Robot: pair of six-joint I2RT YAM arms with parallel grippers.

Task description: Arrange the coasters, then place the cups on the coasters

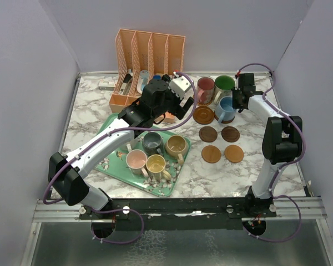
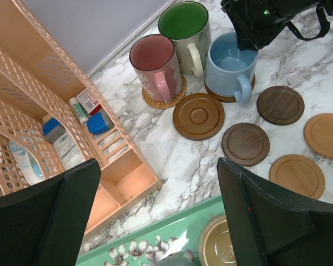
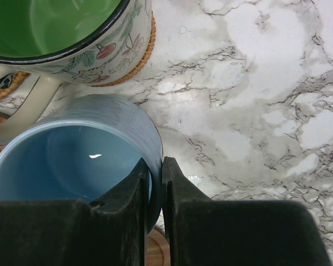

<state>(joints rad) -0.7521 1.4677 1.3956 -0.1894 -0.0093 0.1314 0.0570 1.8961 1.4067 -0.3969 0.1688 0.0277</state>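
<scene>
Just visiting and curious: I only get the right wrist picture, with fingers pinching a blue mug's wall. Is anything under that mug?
Observer: Yes. The left wrist view shows the blue mug standing on a brown coaster.
Visitor: Are any coasters free?
Observer: Five bare coasters lie on the marble beside it, with nothing on them.
Visitor: And the other arm?
Observer: The left gripper hangs open, holding nothing.
</scene>
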